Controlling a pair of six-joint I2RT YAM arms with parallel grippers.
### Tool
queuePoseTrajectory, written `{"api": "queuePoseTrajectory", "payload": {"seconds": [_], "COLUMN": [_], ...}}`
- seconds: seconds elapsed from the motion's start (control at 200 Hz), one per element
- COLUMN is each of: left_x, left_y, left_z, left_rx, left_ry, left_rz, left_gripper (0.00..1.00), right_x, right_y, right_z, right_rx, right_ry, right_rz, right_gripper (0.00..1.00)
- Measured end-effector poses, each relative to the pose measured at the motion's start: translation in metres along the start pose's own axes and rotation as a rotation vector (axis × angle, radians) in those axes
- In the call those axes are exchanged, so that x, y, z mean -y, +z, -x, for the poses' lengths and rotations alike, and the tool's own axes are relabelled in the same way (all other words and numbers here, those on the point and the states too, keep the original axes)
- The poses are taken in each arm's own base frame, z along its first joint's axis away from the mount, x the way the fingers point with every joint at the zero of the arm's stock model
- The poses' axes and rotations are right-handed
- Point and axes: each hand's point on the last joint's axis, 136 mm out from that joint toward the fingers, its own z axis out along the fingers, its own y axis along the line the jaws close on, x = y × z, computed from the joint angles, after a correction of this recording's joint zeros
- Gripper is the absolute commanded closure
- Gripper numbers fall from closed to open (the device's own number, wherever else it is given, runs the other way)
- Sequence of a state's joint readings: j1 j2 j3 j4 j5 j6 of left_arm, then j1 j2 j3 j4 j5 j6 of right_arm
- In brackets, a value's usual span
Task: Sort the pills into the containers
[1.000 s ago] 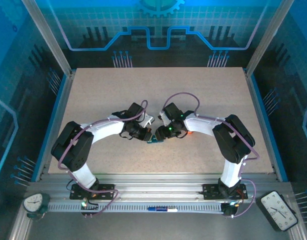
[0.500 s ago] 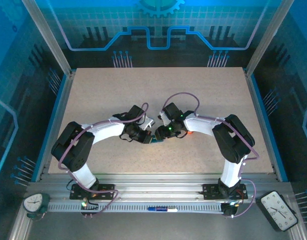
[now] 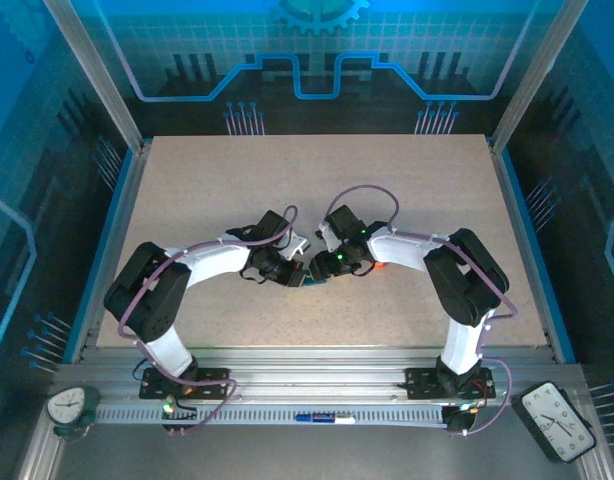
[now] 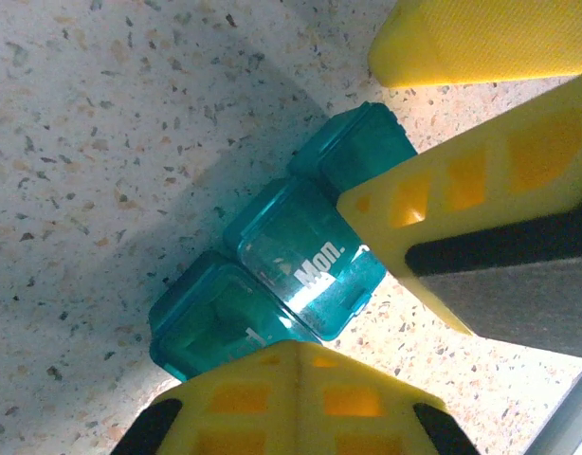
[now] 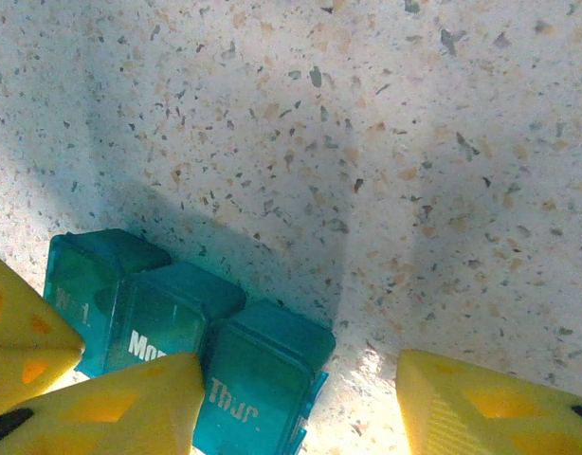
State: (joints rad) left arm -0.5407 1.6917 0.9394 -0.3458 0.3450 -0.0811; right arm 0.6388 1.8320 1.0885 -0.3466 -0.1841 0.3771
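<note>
The containers (image 4: 300, 256) are a dark-teal strip of three joined cells lying flat on the speckled table, lids down, marked "Mon." and "Thur". The strip (image 3: 307, 283) lies between the two wrists in the top view. My left gripper (image 4: 305, 351) is shut, its joined yellow tips over the strip's end cell. My right gripper (image 5: 296, 379) is open around the other end, with the "Thur" cell (image 5: 258, 389) between its fingers and one finger (image 5: 120, 403) overlapping the "Mon" cell. No pills are visible.
A bit of orange (image 3: 379, 266) peeks out beside the right arm's wrist. The table (image 3: 227, 180) is bounded by a metal frame with blue edges.
The left wrist has shifted slightly at the strip. The right arm and the strip look the same.
</note>
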Motion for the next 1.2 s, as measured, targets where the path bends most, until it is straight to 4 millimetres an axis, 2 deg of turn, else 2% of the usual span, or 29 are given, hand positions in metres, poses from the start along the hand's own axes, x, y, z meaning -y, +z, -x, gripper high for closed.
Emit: {"api": "queuePoseTrajectory", "payload": {"seconds": [1.201], "left_x": [0.0013], "left_y": [0.0025], "left_z": [-0.0018], "left_rx": [-0.005], "left_ry": [-0.040], "left_rz": [0.015], "left_gripper": [1.00], "right_x": [0.0011], "right_y": [0.0003], "right_z": [0.0015], "right_rx": [0.002], "right_ry": [0.018], "right_rz": [0.015], "right_gripper": [0.44]}}
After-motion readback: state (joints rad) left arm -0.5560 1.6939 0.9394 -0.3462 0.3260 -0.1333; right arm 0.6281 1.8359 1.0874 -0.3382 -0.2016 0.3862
